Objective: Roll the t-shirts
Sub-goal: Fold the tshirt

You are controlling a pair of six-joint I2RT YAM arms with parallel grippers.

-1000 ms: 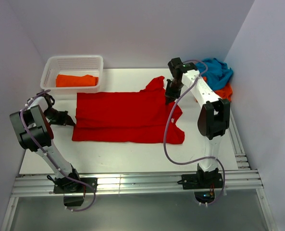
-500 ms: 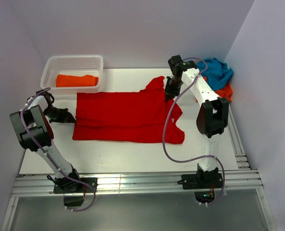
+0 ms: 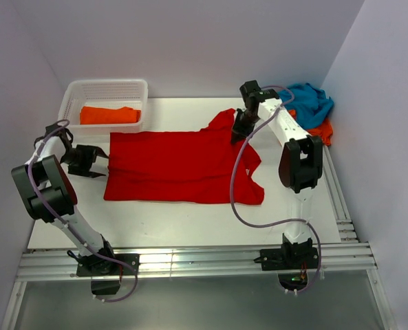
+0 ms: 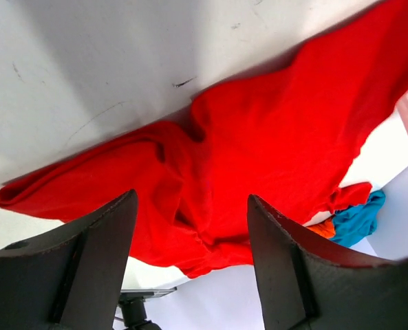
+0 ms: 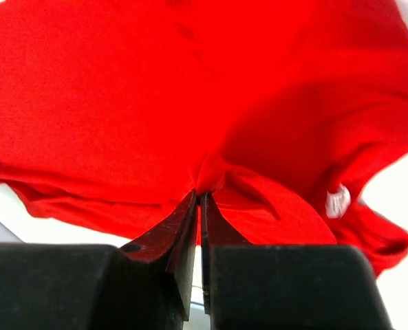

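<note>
Lying flat across the middle of the table (image 3: pixel 176 220), the red t-shirt (image 3: pixel 176 165) is stretching from left to right in the top view; the left claw (image 3: pixel 102 163) is hovering just beside its left edge, and the right claw (image 3: pixel 238 136) is holding up its far right part; a white basket (image 3: pixel 73 96) is sitting at the far left with a folded orange t-shirt (image 3: pixel 109 115) inside; a teal t-shirt (image 3: pixel 310 100) is lying heaped in the far right corner over a second orange t-shirt (image 3: pixel 320 130).

Looking down from the left wrist, the left claw (image 4: pixel 190 199) is standing spread wide, gripping nothing; the red t-shirt (image 4: pixel 259 158) is lying rumpled on the table (image 4: pixel 87 69) beneath the gap.

Looking from the right wrist, the right claw (image 5: pixel 201 196) is pressing its jaws almost together, pinching a small pucker of the red t-shirt (image 5: pixel 155 89) at their tips; creases are running out from that point.
</note>
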